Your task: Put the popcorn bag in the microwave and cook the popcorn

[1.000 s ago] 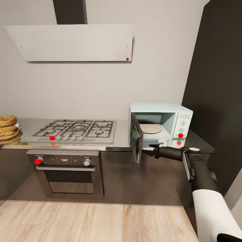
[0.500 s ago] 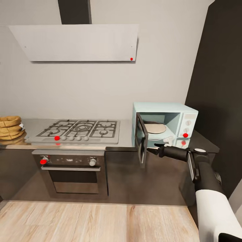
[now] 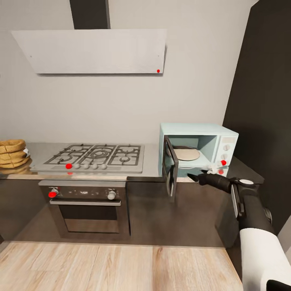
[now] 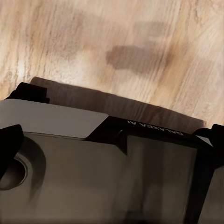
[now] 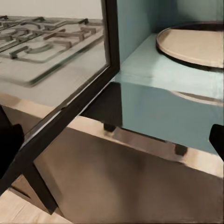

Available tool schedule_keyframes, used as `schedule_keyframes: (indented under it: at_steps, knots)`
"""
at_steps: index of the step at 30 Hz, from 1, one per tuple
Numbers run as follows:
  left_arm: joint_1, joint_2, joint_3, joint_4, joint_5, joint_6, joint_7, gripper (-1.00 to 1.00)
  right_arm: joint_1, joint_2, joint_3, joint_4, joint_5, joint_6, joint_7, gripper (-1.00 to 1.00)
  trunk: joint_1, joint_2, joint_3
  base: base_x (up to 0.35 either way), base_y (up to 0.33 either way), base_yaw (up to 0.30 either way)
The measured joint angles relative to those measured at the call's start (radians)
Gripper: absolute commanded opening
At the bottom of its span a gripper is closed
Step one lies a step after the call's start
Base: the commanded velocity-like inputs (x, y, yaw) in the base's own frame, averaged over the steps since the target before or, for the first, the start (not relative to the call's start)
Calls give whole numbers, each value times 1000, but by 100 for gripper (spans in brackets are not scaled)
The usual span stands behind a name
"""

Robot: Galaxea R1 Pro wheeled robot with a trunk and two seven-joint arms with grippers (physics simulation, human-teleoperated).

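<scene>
Popcorn bag (image 3: pixel 12 152) sits at the countertop's (image 3: pixel 149 159) far left end, well apart from the microwave (image 3: pixel 198 151), whose door (image 3: pixel 171 169) stands open. Right gripper (image 3: pixel 193 177) hovers empty beside it, spread unclear; best to withdraw without nudging the door.

The right gripper (image 3: pixel 193 176) is now further from the microwave door (image 3: pixel 170 169). The door is as open as before.
</scene>
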Motion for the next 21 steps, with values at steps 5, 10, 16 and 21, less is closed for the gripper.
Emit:
schedule_keyframes:
  at_steps: [5,10,16,21]
  knots:
    - [0,0,0,0,0,0,0,100,0,-1,0,76,-1,2,-103,100,0,0,0,0,0,0]
    - [0,-1,0,0,0,1,0,100,0,-44,2,349,1,2,-155,100,0,0,0,0,0,0]
    - [1,-1,0,1,2,1,0,100,23,-175,9,880,3,-176,-373,100,0,0,0,0,0,0]
    - [2,-1,0,1,2,1,0,100,137,-248,15,1152,1,-432,-512,100,0,0,0,0,0,0]
